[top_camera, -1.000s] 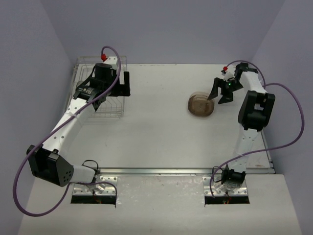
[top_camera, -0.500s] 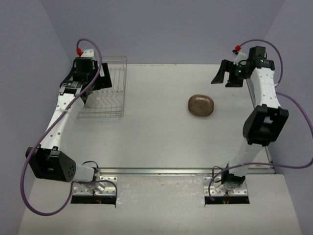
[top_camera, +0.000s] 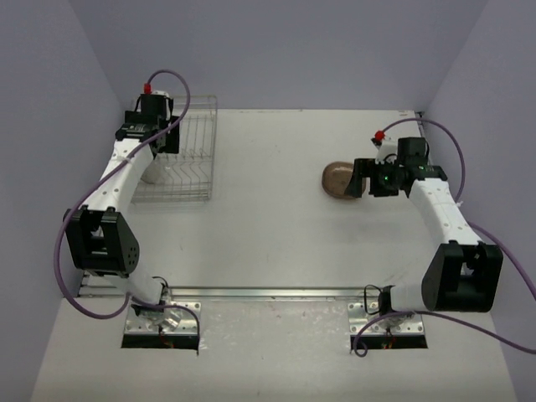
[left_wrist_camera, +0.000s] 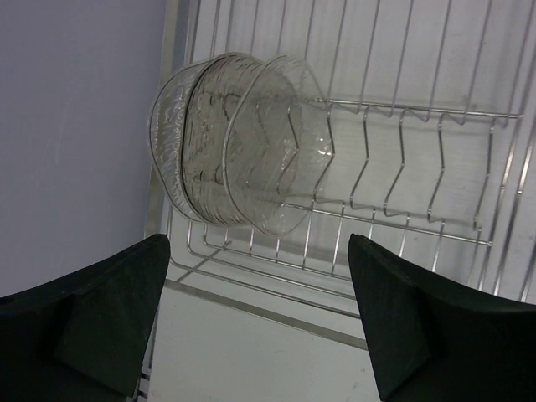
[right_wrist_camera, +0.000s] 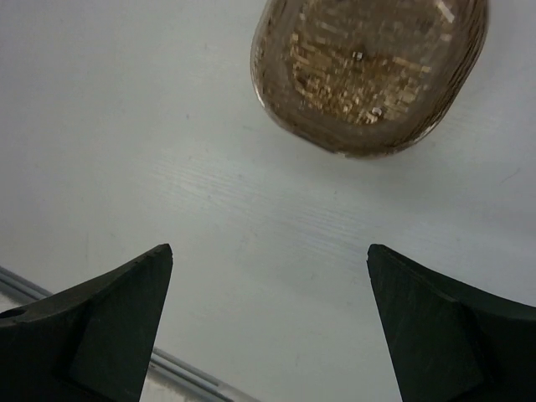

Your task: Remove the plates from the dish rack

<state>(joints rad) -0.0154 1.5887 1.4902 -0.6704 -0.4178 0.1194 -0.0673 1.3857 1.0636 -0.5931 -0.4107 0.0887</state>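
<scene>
The right gripper has swung back beside the smoky-brown translucent plates stacked centre-right on the white table. The left gripper has shifted over the clear plates standing in the silver wire dish rack, upper left. Both gape empty, so unloading likely continues.

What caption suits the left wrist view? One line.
Open left fingers hover before clear plates standing upright in the wire dish rack.

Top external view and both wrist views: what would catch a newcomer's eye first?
First, the smoky brown plate, flat on the white table right of centre, with the open right claw close beside it. Next, the clear plates standing on edge at one end of the wire dish rack at far left, facing the open left claw.
</scene>
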